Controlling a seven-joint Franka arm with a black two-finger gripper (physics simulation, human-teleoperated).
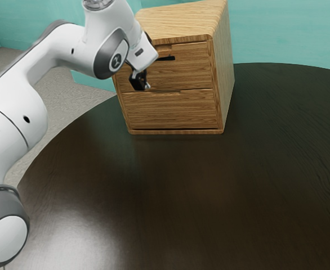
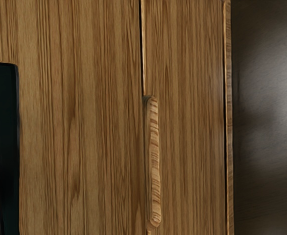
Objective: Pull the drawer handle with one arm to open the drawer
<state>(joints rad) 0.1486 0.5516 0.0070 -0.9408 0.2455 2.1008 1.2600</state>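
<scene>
Drawer handle (image 2: 152, 161), a slim wooden strip, sits at the seam between the two drawer fronts of the cabinet (image 1: 179, 73). The gripper (image 1: 140, 82) hangs close before the upper front. I cannot tell whether it is wide or narrow.

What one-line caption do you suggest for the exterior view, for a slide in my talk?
The arm's gripper at the front of a two-drawer wooden cabinet on a dark table.

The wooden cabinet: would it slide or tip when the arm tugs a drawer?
Probably rigid: the cabinet looks like thick wood panels. Tipping seems unlikely, since it sits broad and flat on the table. It might slide a little: that surface looks smooth and glossy, and the gripper is up at the upper drawer.
</scene>
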